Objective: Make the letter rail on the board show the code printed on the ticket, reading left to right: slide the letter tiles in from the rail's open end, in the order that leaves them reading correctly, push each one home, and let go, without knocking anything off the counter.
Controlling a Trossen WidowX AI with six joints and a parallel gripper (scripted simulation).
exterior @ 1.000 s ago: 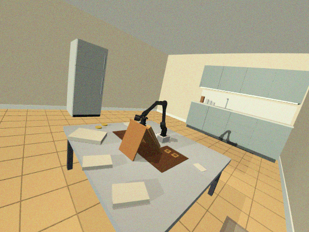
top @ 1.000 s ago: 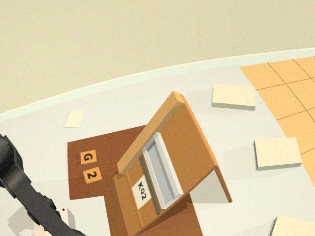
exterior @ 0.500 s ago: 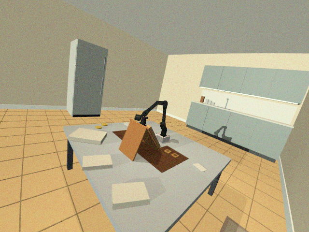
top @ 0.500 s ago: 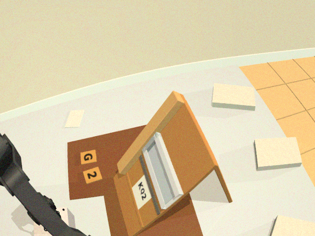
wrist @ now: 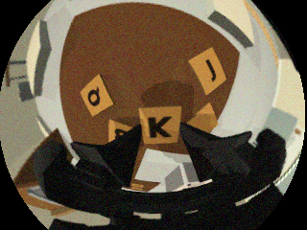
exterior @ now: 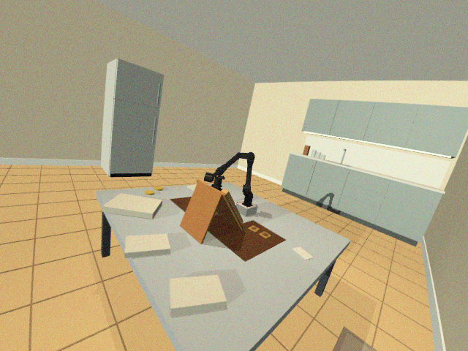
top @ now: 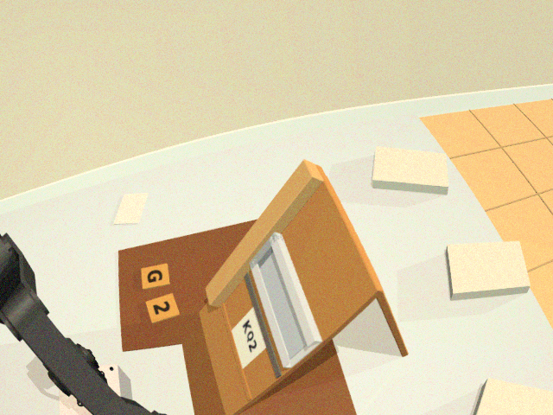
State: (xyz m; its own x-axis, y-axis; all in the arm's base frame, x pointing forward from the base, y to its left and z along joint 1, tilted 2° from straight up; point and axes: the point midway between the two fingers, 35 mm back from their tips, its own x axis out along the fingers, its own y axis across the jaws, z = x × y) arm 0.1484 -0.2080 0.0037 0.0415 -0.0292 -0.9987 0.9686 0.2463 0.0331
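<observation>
Clamping the K tile (wrist: 161, 126) in the gripper (exterior: 216, 185) (wrist: 161, 131) above the brown mat (top: 187, 250) (exterior: 264, 247) (wrist: 129, 48), toward the worktop's (top: 200, 178) (exterior: 264, 295) (wrist: 53, 107) far edge in the exterior view, and apparently beginning the first insertion, now needing careful alignment with the unfilled rail's (top: 298, 290) open end.

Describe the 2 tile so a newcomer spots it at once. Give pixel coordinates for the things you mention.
Find the sloped wooden board (top: 330, 250) (exterior: 202, 211) on the table. In the top view, a brown mat (top: 187, 250) (exterior: 246, 251) extends left of it, carrying two orange tiles. The 2 tile (top: 162, 307) is nearer the picture's bottom; its neighbour reads G.
</observation>
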